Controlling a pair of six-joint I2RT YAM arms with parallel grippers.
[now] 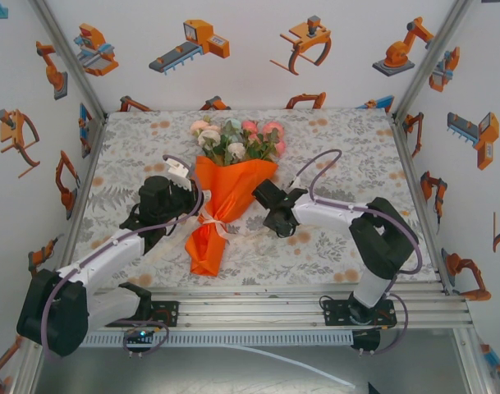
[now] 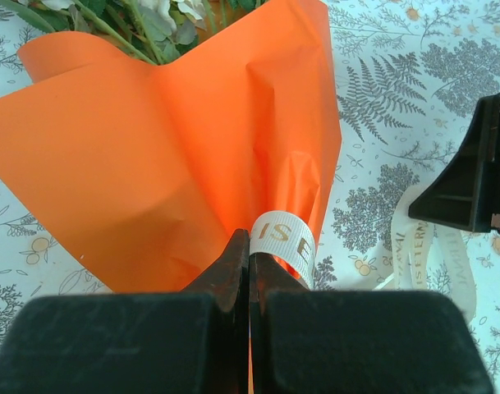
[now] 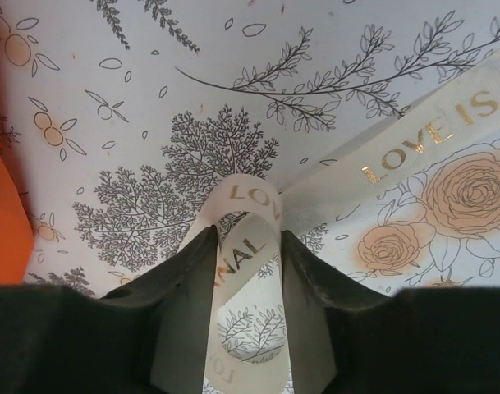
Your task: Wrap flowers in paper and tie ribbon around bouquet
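Note:
The bouquet lies mid-table: orange paper (image 1: 225, 189) rolled into a cone, with the flowers (image 1: 237, 139) at its far, wide end. The cream ribbon (image 1: 210, 220) circles the cone's narrow waist. My left gripper (image 1: 192, 203) is against the cone's left side. Up close, it (image 2: 250, 246) is shut on a loop of ribbon (image 2: 284, 242) in front of the paper (image 2: 151, 148), with stems and leaves (image 2: 143, 16) above. My right gripper (image 1: 264, 209) is just right of the cone. Its jaws (image 3: 247, 234) stand apart around a loose ribbon loop (image 3: 250, 246), and a ribbon tail (image 3: 430, 131) runs off to the upper right.
A leaf-and-rose print tablecloth (image 1: 348, 164) covers the table. Printed walls (image 1: 36, 123) enclose it on three sides, and aluminium rails (image 1: 315, 295) run along the near edge. A black finger of the right gripper (image 2: 471, 172) stands close to the right of the left gripper.

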